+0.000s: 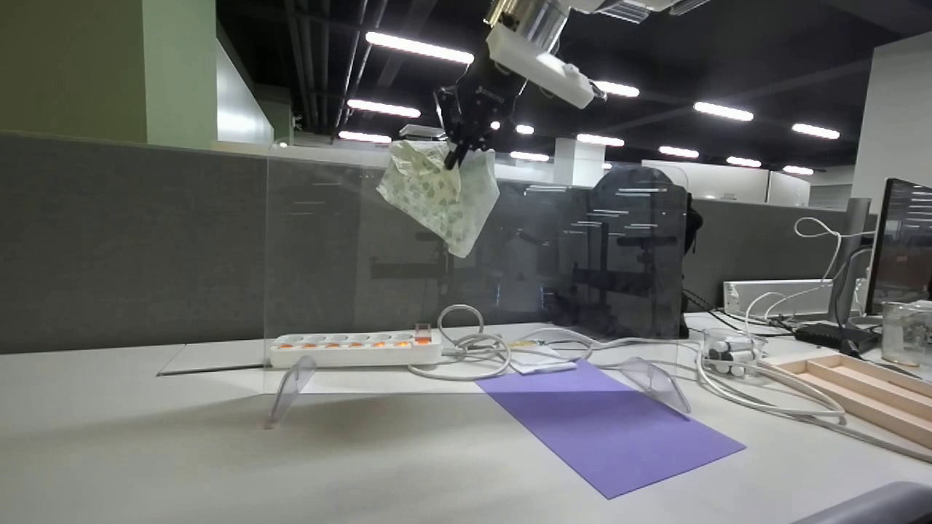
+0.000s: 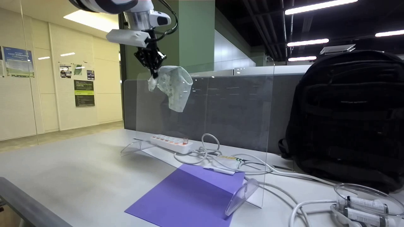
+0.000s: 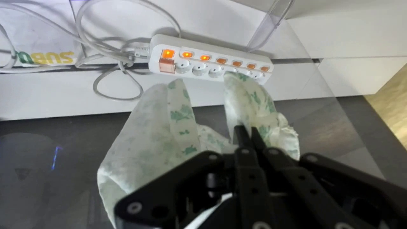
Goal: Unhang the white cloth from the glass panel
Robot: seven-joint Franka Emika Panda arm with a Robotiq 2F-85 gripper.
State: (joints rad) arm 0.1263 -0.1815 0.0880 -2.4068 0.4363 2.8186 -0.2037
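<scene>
The white cloth with green print (image 1: 429, 193) hangs at the top edge of the clear panel (image 1: 328, 269), which stands upright on two clear feet. The cloth (image 2: 178, 88) and panel (image 2: 233, 116) also show in an exterior view. My gripper (image 1: 453, 156) is above the panel with its fingers pointing down, also seen in an exterior view (image 2: 154, 75). In the wrist view the fingertips (image 3: 248, 129) are nearly together with a fold of the cloth (image 3: 149, 133) pinched between them. I cannot tell whether part of the cloth rests on the panel's edge.
A white power strip (image 1: 357, 351) and looped cables (image 1: 480, 349) lie behind the panel. A purple sheet (image 1: 619, 437) lies under its one end. A black backpack (image 2: 350, 119), a glass jar (image 2: 366, 205), a wooden tray (image 1: 859, 393) and a monitor (image 1: 903, 247) stand to the side.
</scene>
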